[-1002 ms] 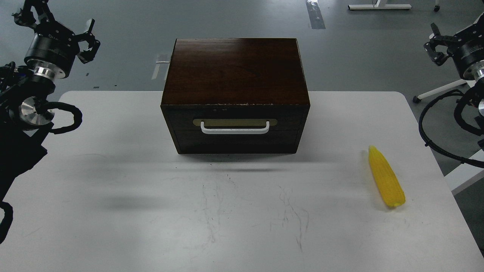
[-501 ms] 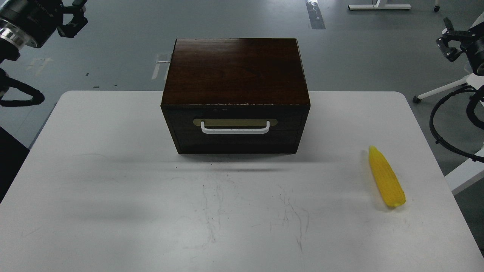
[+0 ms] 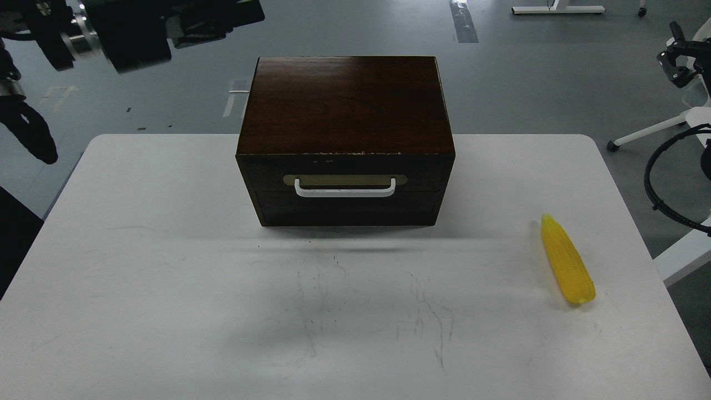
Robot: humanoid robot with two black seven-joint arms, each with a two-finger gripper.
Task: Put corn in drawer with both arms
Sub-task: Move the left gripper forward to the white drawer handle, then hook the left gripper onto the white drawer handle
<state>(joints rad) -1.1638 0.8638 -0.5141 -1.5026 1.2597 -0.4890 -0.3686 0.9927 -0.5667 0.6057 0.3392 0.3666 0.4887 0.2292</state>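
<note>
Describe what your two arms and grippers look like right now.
Both are black. My left arm is a motion-blurred dark mass with a silver ring; its gripper is too smeared to make out. Of the right, only a small black clawed gripper and a looping ribbed black cable show.

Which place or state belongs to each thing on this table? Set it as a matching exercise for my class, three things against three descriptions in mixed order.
Things:
1. bright yellow tapered plastic corn cob
2. dark brown wooden drawer front
3. white bar handle

Descriptions:
A. shut, flush with the box
B. lying on the white table, to the right of the box
C. fixed across a brass-coloured plate

Pairs: 1-B, 2-A, 3-C
</note>
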